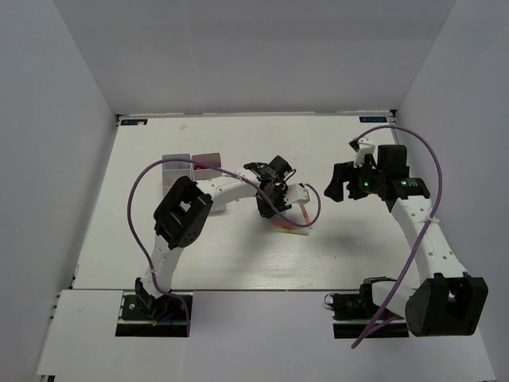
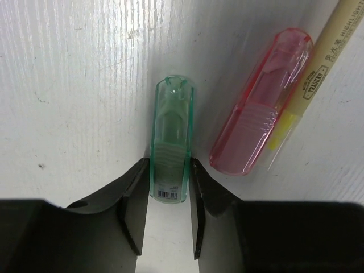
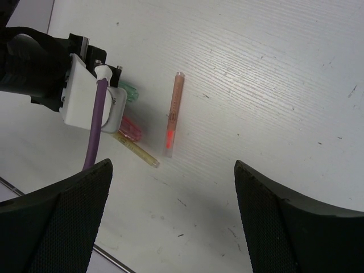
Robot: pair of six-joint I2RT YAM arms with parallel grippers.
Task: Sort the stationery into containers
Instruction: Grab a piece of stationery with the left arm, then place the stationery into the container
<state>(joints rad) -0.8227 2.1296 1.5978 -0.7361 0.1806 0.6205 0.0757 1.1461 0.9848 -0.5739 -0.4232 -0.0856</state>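
Left wrist: green highlighter (image 2: 172, 142) points straight ahead.

white arms (image 1: 423, 239), black joints (image 1: 184, 211), looping purple cables (image 1: 133, 203)

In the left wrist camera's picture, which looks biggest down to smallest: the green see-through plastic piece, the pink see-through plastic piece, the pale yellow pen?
1. Pink see-through plastic piece: longest and widest seen whole.
2. Green see-through plastic piece: shorter and narrower.
Unranked: pale yellow pen, thinnest, but it runs out of the frame.
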